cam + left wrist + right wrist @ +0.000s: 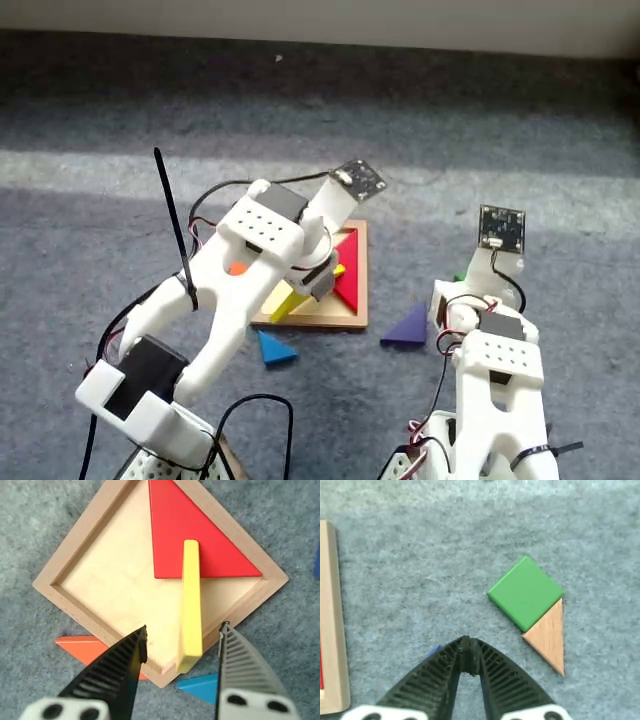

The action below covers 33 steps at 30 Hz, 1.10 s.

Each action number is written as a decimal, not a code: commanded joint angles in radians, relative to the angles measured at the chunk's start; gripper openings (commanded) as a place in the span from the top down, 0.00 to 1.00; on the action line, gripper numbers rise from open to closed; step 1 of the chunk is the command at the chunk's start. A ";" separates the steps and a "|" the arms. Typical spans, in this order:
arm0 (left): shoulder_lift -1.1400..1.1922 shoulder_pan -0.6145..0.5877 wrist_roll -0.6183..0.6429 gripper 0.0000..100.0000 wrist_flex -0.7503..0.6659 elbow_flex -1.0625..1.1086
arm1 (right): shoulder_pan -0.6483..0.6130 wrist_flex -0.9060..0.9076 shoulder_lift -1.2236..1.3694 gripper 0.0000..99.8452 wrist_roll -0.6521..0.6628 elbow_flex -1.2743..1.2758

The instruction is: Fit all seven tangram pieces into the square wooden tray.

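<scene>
- grey carpet (520, 120) lies under the left gripper (182, 630) and the right gripper (470, 642); it spreads out on every side of them
- paler band (90, 170) crosses the carpet just beyond both grippers, on the side away from the arms' bases
- pale strip (400, 20) runs along the carpet's far edge, well beyond both grippers; wall or skirting, I cannot tell
- small white speck (278, 58) lies on the darker carpet, well beyond the left gripper
</scene>
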 commanded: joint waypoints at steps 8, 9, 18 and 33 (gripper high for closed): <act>-0.005 -0.074 -0.002 0.76 -0.092 0.015 | 0.008 -0.016 -0.027 0.99 0.009 -0.008; -0.005 -0.074 0.000 0.76 -0.092 0.015 | 0.008 -0.016 -0.027 0.99 0.009 -0.008; -0.015 -0.113 0.104 0.77 -0.135 0.012 | 0.008 -0.016 -0.027 0.99 0.009 -0.008; -0.002 -0.142 0.204 0.91 -0.428 0.094 | 0.007 -0.016 -0.027 0.99 0.009 -0.007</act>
